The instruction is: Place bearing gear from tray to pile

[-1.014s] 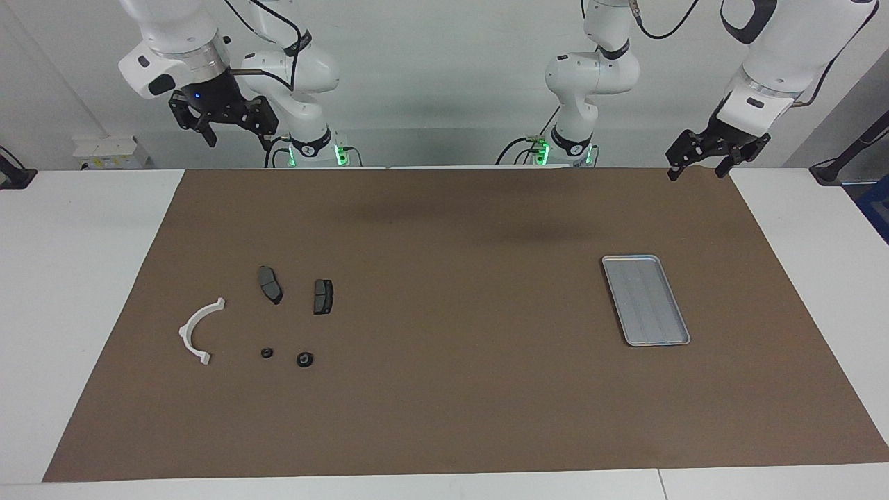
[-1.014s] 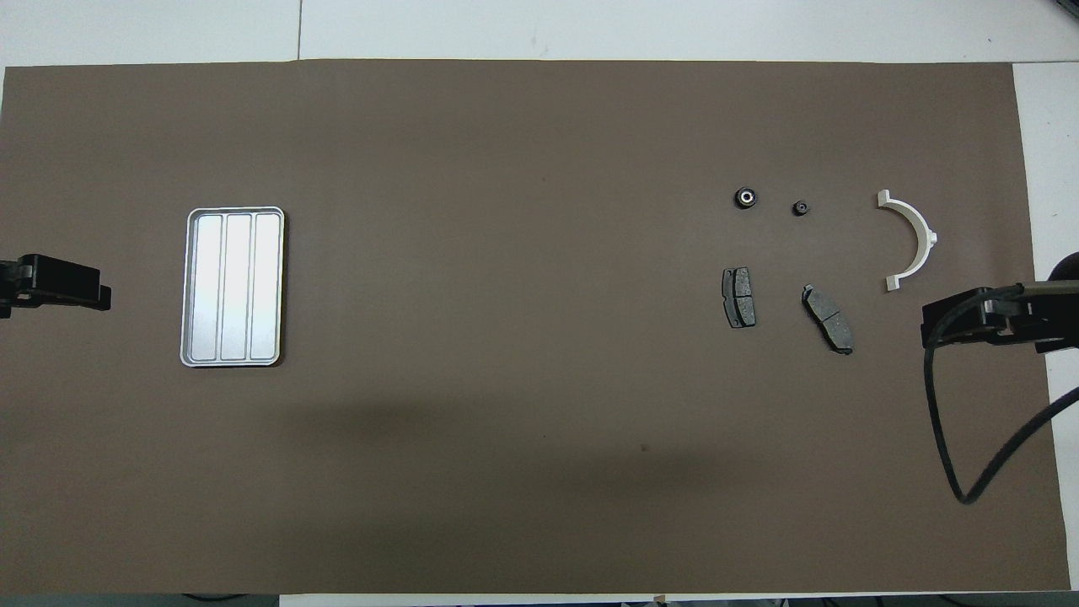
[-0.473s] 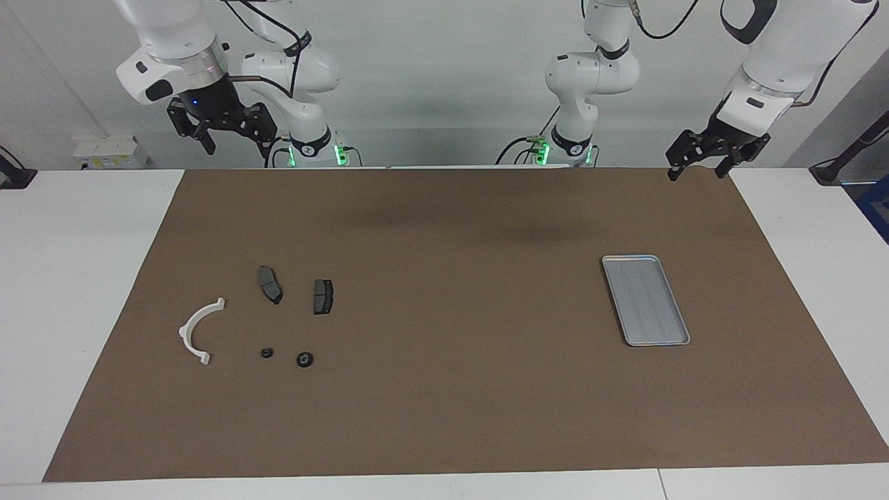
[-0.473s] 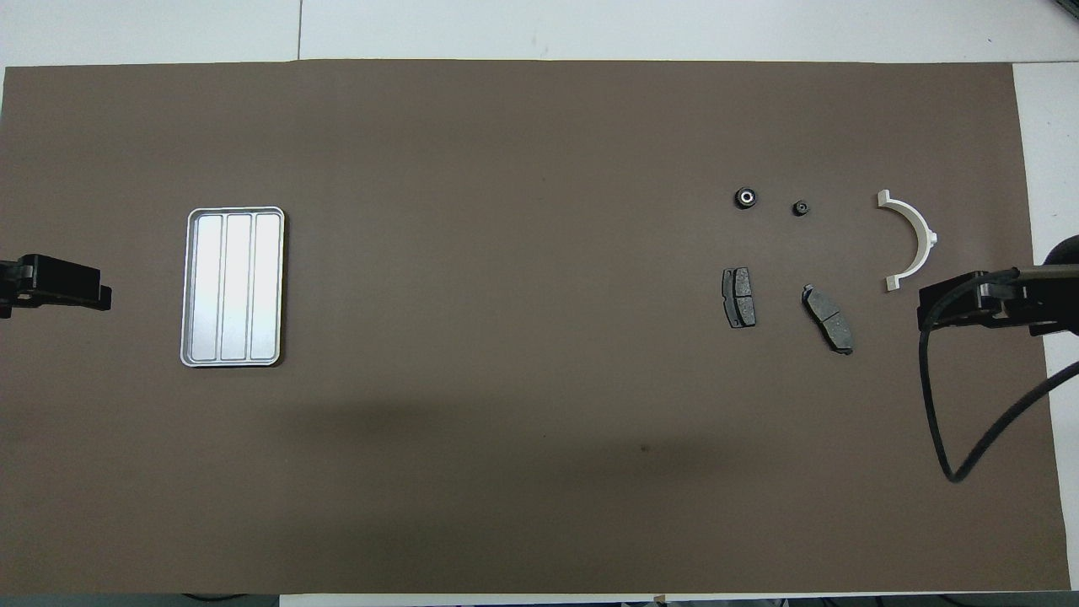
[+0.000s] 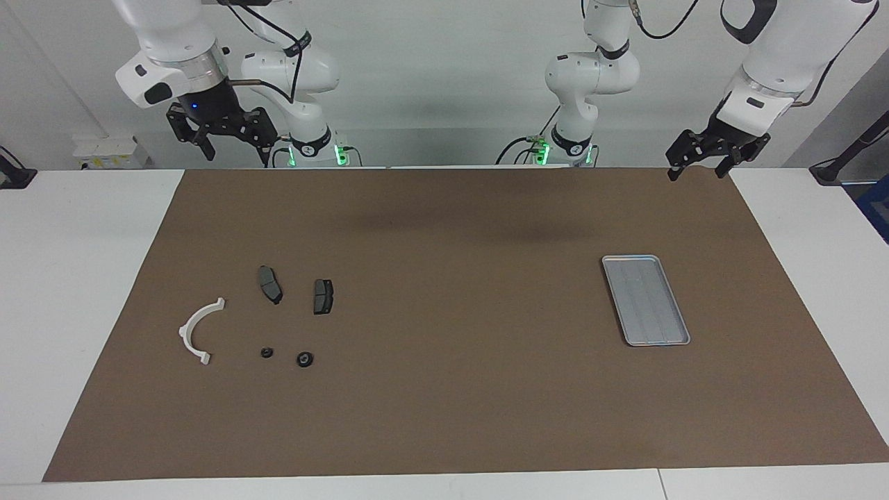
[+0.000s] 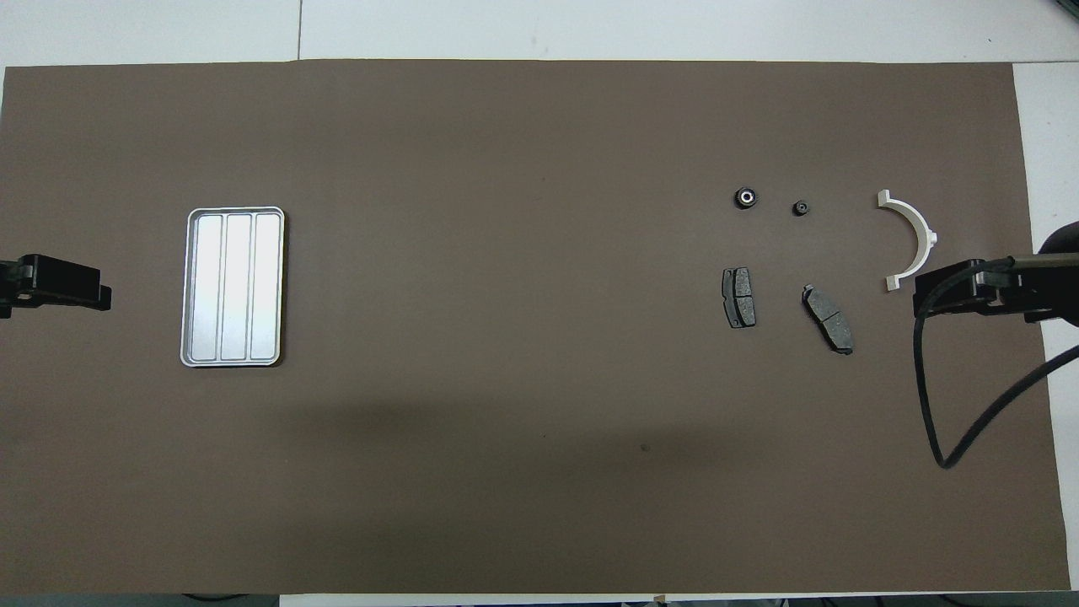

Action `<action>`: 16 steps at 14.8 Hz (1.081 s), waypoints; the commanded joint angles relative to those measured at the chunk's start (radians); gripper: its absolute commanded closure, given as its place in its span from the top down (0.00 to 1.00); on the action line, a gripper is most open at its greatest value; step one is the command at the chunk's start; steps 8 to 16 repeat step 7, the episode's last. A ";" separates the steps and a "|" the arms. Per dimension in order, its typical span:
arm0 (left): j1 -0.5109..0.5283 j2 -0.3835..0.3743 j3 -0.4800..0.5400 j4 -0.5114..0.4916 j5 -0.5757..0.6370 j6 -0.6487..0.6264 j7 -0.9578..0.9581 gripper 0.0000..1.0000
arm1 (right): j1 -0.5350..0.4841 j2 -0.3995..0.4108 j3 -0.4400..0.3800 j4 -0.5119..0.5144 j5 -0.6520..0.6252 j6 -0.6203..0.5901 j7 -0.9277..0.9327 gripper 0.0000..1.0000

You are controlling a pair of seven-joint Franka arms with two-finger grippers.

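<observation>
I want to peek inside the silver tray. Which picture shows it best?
The overhead view: the tray is seen flat, its ribs clear, nothing in it. The facing view shows the tray slanted and duller, ribs faint.

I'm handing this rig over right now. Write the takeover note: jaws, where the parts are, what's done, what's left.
Left gripper: jaws open, holding nothing, raised over the mat's short edge at the left arm's end; this arm waits.
Right gripper: jaws open, holding nothing, raised at the right arm's end.
Tray: flat on the mat at the left arm's end, nothing in it.
Pile at the right arm's end: white bracket, two brake pads, and, farther from the robots, two small black round parts.
Done: nothing remains in the tray; the round parts lie with the pile.
Left: apparently nothing to move.
</observation>
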 commanded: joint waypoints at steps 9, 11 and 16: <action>-0.008 -0.021 0.007 -0.015 -0.003 -0.002 0.004 1.00 | -0.020 -0.014 0.007 -0.011 0.009 0.014 -0.016 1.00; -0.008 -0.021 0.007 -0.015 -0.003 -0.002 0.004 1.00 | -0.020 -0.014 0.007 -0.011 0.009 0.014 -0.016 1.00; -0.008 -0.021 0.007 -0.015 -0.003 -0.002 0.004 1.00 | -0.020 -0.014 0.007 -0.011 0.009 0.014 -0.016 1.00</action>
